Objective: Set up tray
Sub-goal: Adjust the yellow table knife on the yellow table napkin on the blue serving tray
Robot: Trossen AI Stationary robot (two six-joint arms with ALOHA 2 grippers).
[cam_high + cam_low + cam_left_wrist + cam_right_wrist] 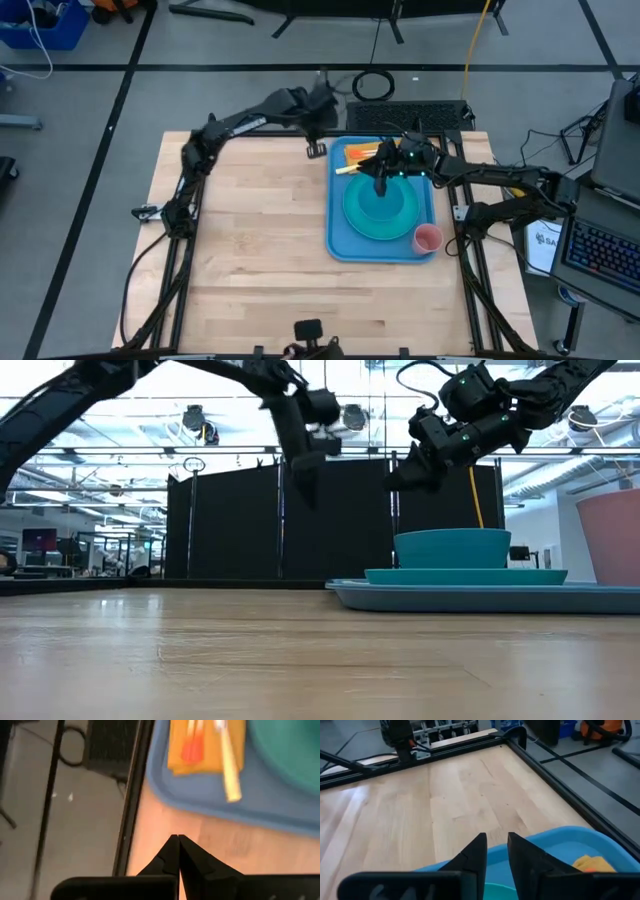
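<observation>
Tray (340,215) directly beneath right pincer (381,186), fingers slightly parted.

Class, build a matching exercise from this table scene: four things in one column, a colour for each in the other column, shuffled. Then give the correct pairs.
Things:
1. tray
2. bowl
3. napkin
4. cup

Colours:
A. pink
B. yellow-orange
C. blue
D. turquoise

Pairs: 1-C, 2-D, 3-B, 4-A
</observation>
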